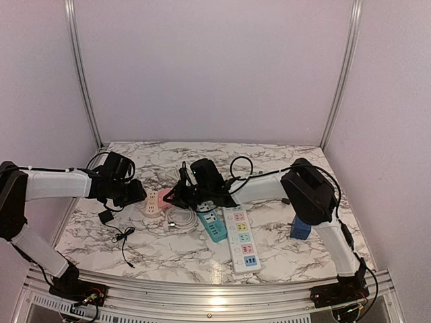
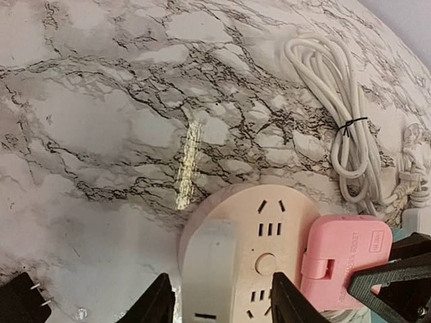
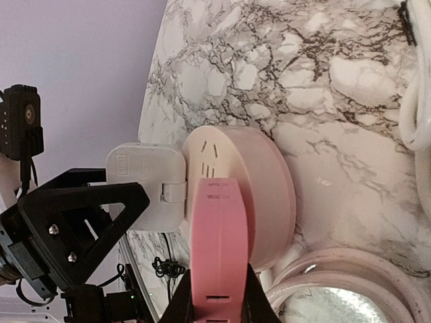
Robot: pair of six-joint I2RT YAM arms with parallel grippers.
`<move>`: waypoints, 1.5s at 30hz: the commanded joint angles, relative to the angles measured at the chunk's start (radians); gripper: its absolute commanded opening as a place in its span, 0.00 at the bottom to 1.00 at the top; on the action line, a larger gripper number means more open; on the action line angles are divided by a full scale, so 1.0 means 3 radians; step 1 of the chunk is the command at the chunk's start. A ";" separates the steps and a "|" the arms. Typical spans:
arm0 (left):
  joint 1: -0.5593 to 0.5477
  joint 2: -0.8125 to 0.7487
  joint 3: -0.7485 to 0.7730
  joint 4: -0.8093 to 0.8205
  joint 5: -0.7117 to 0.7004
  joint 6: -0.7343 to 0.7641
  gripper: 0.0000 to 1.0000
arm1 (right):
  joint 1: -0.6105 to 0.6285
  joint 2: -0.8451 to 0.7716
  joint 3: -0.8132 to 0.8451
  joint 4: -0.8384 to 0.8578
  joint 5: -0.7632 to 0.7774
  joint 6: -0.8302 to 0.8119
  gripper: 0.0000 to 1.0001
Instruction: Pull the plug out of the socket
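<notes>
A round cream socket (image 1: pixel 152 203) lies on the marble table; it also shows in the left wrist view (image 2: pixel 273 229) and the right wrist view (image 3: pixel 259 195). A pink plug (image 3: pixel 217 249) and a white plug (image 2: pixel 215 269) sit in it. My right gripper (image 3: pixel 219 299) is shut on the pink plug (image 2: pixel 343 259), its fingers pressing both sides. My left gripper (image 2: pixel 222 299) is open, its fingers standing either side of the white plug (image 3: pixel 145 185) over the socket's left half.
A coiled white cable (image 2: pixel 343 121) lies just beyond the socket. A teal power strip (image 1: pixel 214 225) and a white power strip (image 1: pixel 242 245) lie to the right, with a blue adapter (image 1: pixel 300 229) further right. A black adapter (image 1: pixel 106 217) with a thin cable lies at the left.
</notes>
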 commanded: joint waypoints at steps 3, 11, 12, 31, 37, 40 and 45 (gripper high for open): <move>0.0073 -0.0103 0.0132 -0.0315 -0.0083 0.0102 0.47 | 0.0002 -0.0013 -0.0038 -0.0087 0.0057 -0.0089 0.13; 0.0071 -0.0014 0.0210 -0.0481 -0.0071 0.0184 0.27 | -0.0001 -0.0019 -0.0041 -0.0040 0.0048 -0.0060 0.13; 0.0070 0.0008 0.0221 -0.0499 -0.0063 0.0191 0.24 | -0.0006 -0.0019 -0.0042 -0.0030 0.0041 -0.0049 0.13; -0.0083 0.0559 0.0514 -0.0838 -0.0215 0.0210 0.00 | -0.0048 0.0119 -0.0011 0.0774 -0.0394 0.0592 0.03; -0.0127 0.0644 0.0527 -0.0852 -0.0252 0.0188 0.00 | -0.0059 0.0121 -0.0078 0.1182 -0.0501 0.0743 0.00; -0.0150 0.0674 0.0525 -0.0847 -0.0266 0.0175 0.00 | -0.0059 0.0120 -0.0075 0.1284 -0.0525 0.0770 0.00; -0.0161 0.0691 0.0505 -0.0834 -0.0278 0.0167 0.00 | -0.0063 0.0115 -0.0077 0.1413 -0.0541 0.0807 0.00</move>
